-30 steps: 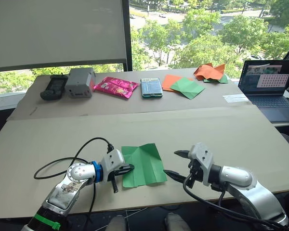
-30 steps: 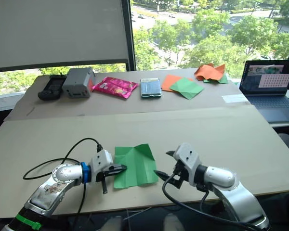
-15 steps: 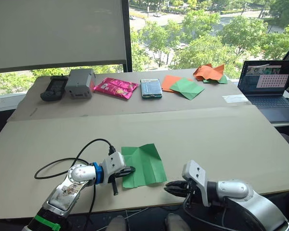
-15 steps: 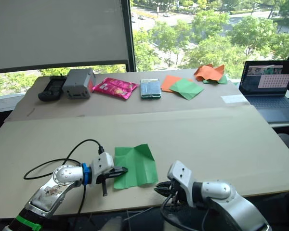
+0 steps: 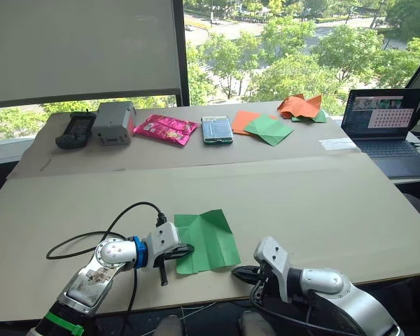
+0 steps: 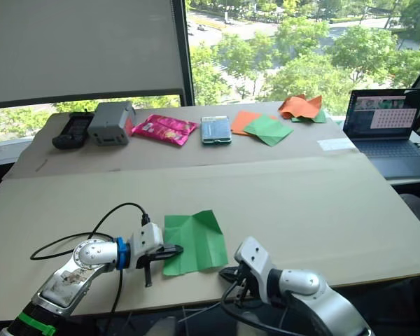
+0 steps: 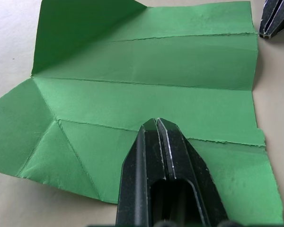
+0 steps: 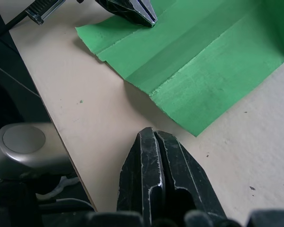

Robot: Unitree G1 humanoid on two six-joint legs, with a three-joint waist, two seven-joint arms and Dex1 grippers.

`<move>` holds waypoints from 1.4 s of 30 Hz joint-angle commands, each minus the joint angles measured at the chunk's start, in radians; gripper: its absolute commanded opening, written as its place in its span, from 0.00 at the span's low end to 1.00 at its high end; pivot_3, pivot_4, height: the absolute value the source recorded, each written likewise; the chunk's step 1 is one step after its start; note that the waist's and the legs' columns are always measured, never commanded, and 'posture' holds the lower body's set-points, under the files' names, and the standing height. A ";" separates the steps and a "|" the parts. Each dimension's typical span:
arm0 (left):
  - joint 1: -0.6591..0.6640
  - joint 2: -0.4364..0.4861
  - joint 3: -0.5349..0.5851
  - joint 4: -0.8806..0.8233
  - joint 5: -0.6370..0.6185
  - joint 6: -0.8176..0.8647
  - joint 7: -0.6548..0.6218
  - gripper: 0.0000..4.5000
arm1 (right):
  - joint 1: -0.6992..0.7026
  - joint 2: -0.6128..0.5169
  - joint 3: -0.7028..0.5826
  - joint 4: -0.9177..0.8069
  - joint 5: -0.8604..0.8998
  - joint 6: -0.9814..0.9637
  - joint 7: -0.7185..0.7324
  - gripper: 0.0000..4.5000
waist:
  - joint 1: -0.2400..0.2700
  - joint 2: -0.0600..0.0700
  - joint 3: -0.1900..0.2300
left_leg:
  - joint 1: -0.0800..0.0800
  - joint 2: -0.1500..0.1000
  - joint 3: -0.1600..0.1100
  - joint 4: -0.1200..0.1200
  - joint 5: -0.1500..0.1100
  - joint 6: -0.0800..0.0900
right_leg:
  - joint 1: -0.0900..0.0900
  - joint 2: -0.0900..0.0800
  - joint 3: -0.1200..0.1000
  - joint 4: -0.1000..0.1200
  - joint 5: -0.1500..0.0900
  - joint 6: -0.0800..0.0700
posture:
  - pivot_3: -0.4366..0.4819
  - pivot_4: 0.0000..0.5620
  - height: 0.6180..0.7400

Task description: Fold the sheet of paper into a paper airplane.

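Table (image 5: pixel 322 203): beige, by a window
Paper (image 5: pixel 206 240): creased, flat near the table's front edge
Left gripper (image 7: pixel 157 124): fingers together, tips on the paper
Right gripper (image 8: pixel 153 133): fingers together; just beside the paper

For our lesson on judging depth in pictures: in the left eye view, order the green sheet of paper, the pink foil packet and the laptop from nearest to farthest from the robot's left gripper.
1. Sheet of paper: under the left gripper, at the table's near edge.
2. Pink foil packet: far side, ahead.
3. Laptop: far right corner.
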 commanded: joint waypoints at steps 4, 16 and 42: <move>-0.006 0.021 -0.031 0.038 0.031 0.017 -0.041 0.00 | 0.057 0.050 0.006 0.063 -0.115 -0.065 -0.124 0.01 | 0.001 -0.002 -0.004 | 0.001 0.000 0.000 0.000 0.000 -0.001 | 0.000 0.000 0.000 0.000 0.000 0.000 | 0.48 0.27 0.84; -0.029 0.025 -0.037 0.071 0.043 -0.005 -0.071 0.00 | 0.070 0.253 -0.082 0.112 -0.081 -0.186 -0.232 0.01 | 0.003 0.001 -0.006 | 0.000 0.000 0.000 0.000 -0.001 -0.001 | 0.000 0.000 0.000 0.000 0.000 0.000 | 0.48 0.27 0.84; 0.064 0.069 0.097 -0.028 0.018 0.060 0.009 0.00 | -0.347 0.314 0.116 0.428 -0.036 -0.222 0.200 0.01 | -0.004 0.006 -0.007 | -0.001 0.001 0.000 0.000 0.004 0.007 | -0.002 0.002 0.000 0.006 0.000 0.000 | 0.48 0.27 0.84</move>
